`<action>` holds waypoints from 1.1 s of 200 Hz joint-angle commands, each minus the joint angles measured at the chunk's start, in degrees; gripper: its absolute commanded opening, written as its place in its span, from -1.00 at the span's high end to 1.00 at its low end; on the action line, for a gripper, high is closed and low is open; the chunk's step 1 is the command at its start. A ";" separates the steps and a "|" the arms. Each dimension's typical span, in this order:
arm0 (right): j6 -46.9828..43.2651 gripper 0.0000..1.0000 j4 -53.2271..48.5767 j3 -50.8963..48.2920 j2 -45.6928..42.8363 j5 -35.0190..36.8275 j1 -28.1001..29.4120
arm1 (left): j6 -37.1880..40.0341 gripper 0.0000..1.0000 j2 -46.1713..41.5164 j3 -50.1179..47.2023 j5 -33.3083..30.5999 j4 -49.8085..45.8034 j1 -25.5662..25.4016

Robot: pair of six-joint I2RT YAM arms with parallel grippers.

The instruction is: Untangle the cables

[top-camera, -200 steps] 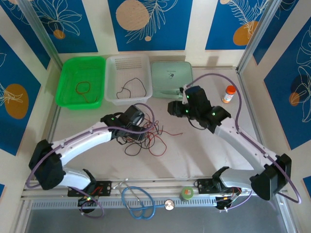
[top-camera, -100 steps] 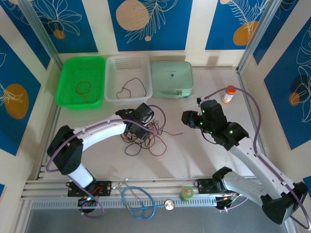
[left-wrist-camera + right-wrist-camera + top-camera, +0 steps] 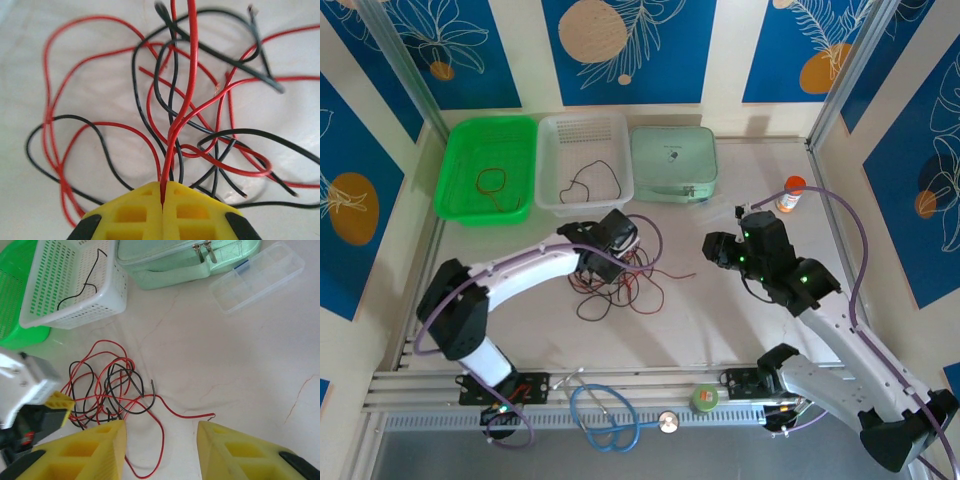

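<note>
A tangle of thin red and black cables (image 3: 625,288) lies on the white table, left of centre. My left gripper (image 3: 604,264) sits over the tangle's upper left. In the left wrist view its yellow jaws (image 3: 162,194) are shut on a red cable (image 3: 190,75) that rises straight from the pinch, with the other loops spread beneath. My right gripper (image 3: 713,250) hovers to the right of the tangle, open and holding nothing. In the right wrist view (image 3: 161,429) the tangle (image 3: 107,387) lies ahead on the left and a red cable's free end (image 3: 192,415) lies on the table beyond its fingertips.
Along the back stand a green tray (image 3: 485,122) holding a red cable (image 3: 492,182), a white basket (image 3: 582,120) holding a black cable (image 3: 590,175), and a pale green case (image 3: 672,160). An orange-capped bottle (image 3: 790,193) stands at the right. A clear organiser box (image 3: 257,277) lies beside the case. A blue stethoscope (image 3: 605,415) lies at the near edge.
My right gripper has pulled back from the green case toward the right and nearer side. My left gripper has shifted slightly right over the tangle, the arm's elbow swinging inward.
</note>
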 commanded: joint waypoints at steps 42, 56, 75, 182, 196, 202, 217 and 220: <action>8.41 0.19 6.88 -4.89 4.90 -5.30 6.73 | -4.97 1.00 -16.13 10.82 3.94 -1.50 0.32; 9.99 0.19 9.21 -5.15 7.92 -5.30 9.59 | -5.85 1.00 -17.39 12.10 4.67 -1.67 0.32; 11.22 0.19 11.65 -4.48 12.00 -5.69 12.52 | -6.91 1.00 -18.69 13.42 3.87 -1.49 0.27; 3.42 -0.25 22.89 -13.42 10.26 -8.47 15.79 | -5.55 1.00 -16.25 32.15 -2.84 -1.96 0.35; 3.99 -0.25 23.51 -13.85 10.96 -8.81 15.67 | -4.50 1.00 -14.52 36.87 -2.47 -2.80 0.36; 4.36 -0.25 23.79 -13.89 11.49 -8.90 15.71 | -4.13 1.00 -14.03 38.40 -2.47 -3.01 0.33; 5.64 -0.23 24.28 -13.59 13.19 -8.78 15.64 | -3.27 1.00 -13.25 41.30 -3.35 -2.67 0.33; 5.91 -0.23 24.29 -13.54 13.49 -8.67 15.62 | -3.02 1.00 -13.17 41.75 -3.61 -2.45 0.32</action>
